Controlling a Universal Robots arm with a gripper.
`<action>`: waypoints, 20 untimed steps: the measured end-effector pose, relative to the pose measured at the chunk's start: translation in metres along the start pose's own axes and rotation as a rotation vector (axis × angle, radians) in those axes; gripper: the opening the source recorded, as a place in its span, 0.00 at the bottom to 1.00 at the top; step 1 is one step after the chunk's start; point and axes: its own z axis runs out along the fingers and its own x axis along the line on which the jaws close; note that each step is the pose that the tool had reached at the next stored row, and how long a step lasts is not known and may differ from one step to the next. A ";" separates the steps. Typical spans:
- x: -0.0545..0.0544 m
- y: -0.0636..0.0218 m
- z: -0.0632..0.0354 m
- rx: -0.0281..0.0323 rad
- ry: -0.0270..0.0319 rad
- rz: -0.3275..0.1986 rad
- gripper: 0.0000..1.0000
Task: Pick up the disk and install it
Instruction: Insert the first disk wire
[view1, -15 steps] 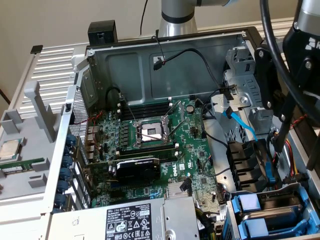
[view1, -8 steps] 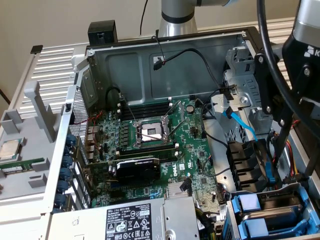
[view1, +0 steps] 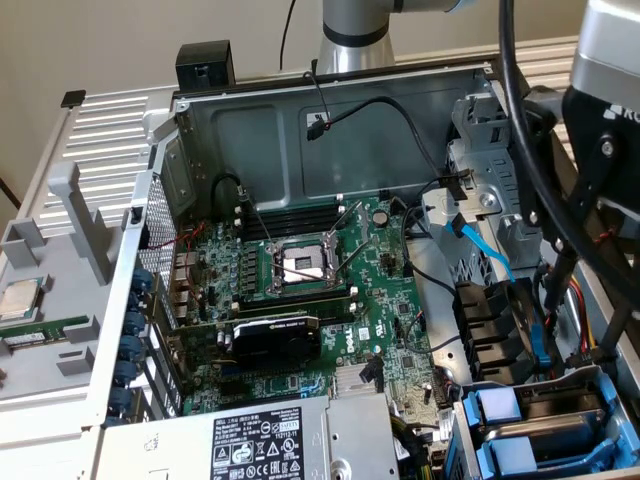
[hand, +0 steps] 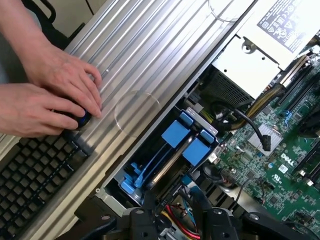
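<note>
Disk (hand: 169, 162) sits edge-on in drive cage (hand: 109, 194), just ahead of end effector (hand: 175, 225), not touching. Its long axis runs toward the end effector, blue tabs away. Whether the end effector is open or closed: cannot tell.

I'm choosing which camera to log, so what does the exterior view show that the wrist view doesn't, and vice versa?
Exterior view: the CPU socket, the black graphics card and a loose CPU chip. Wrist view: a person's hands beside a black keyboard. Shared: the blue drive carriers in their bay, the labelled power supply and the green motherboard.
</note>
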 end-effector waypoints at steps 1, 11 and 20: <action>0.000 0.0000 0.0003 0.0039 -0.0055 0.006 0.43; 0.004 0.0030 0.0024 0.0097 -0.0132 0.040 0.43; 0.008 0.0055 0.0129 0.0146 -0.0228 0.083 0.43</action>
